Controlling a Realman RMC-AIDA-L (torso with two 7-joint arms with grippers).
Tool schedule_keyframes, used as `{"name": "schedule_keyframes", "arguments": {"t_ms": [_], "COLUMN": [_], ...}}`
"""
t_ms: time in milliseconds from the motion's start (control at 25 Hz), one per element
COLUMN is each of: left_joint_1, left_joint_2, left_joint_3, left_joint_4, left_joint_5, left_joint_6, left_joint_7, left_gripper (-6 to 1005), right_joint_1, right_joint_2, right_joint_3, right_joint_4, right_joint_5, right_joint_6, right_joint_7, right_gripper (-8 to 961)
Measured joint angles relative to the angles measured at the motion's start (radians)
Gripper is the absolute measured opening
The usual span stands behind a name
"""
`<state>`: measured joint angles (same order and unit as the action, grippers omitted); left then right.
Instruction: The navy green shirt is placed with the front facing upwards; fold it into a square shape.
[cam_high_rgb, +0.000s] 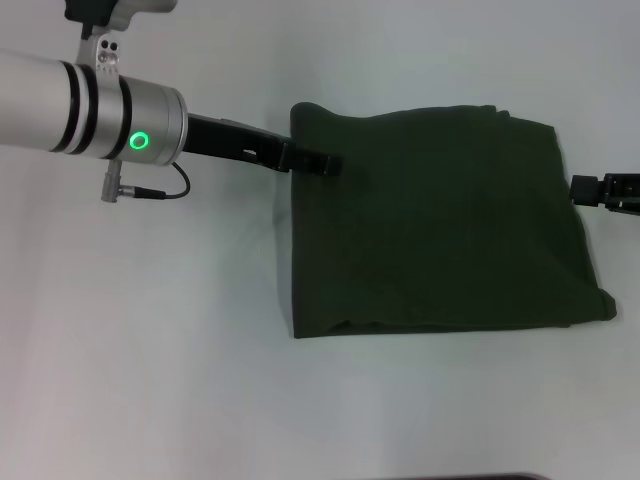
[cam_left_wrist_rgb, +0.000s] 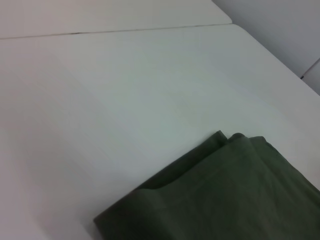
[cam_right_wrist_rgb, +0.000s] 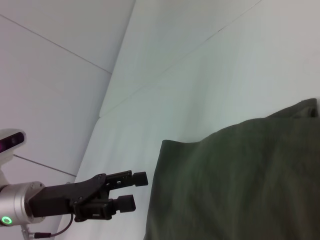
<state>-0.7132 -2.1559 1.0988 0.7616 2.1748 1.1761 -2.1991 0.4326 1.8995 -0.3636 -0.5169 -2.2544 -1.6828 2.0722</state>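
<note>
Left pincer (cam_high_rgb: 318, 160), fingers parted, touches the folded navy green shirt (cam_high_rgb: 440, 230).

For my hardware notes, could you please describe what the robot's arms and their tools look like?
The left arm is a silver cylinder with black bands, a glowing green ring light and a thin black cable looping below it. Its left tool is black, with two slim blocky-tipped fingers. Only the black tip of the right tool shows.

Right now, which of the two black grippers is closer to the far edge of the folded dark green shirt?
The left gripper: its tips sit at the folded dark green shirt's far left corner. The right gripper waits beside the right edge, farther from that far edge.
</note>
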Motion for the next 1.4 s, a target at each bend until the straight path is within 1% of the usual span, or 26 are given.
{"name": "schedule_keyframes", "arguments": {"t_ms": [480, 800, 1000, 1320, 1400], "left_joint_1": [-0.003, -0.010, -0.025, -0.029, -0.029], "left_joint_2": [-0.003, -0.007, -0.007, -0.007, -0.007], "left_joint_3": [0.030, 0.089, 0.092, 0.093, 0.094], "left_joint_4": [0.000, -0.010, -0.039, -0.041, -0.041], "left_joint_5": [0.000, 0.000, 0.000, 0.000, 0.000], "left_joint_6": [0.003, -0.050, -0.063, -0.066, -0.069], "left_joint_7": [0.003, -0.008, -0.008, -0.002, -0.002], "left_gripper": [896, 894, 893, 891, 872], "right_joint_1": [-0.003, -0.004, -0.002, -0.003, -0.004], "right_joint_2": [-0.001, -0.004, -0.004, -0.005, -0.005], "right_joint_3": [0.000, 0.000, 0.000, 0.006, 0.009], "right_joint_4": [0.000, 0.000, 0.000, 0.000, 0.000], "right_joint_5": [0.001, 0.002, 0.003, 0.003, 0.003], "right_joint_6": [0.000, 0.008, 0.008, 0.009, 0.009], "right_joint_7": [-0.002, -0.001, 0.000, 0.000, 0.000], "right_gripper": [267, 267, 267, 267, 268]}}
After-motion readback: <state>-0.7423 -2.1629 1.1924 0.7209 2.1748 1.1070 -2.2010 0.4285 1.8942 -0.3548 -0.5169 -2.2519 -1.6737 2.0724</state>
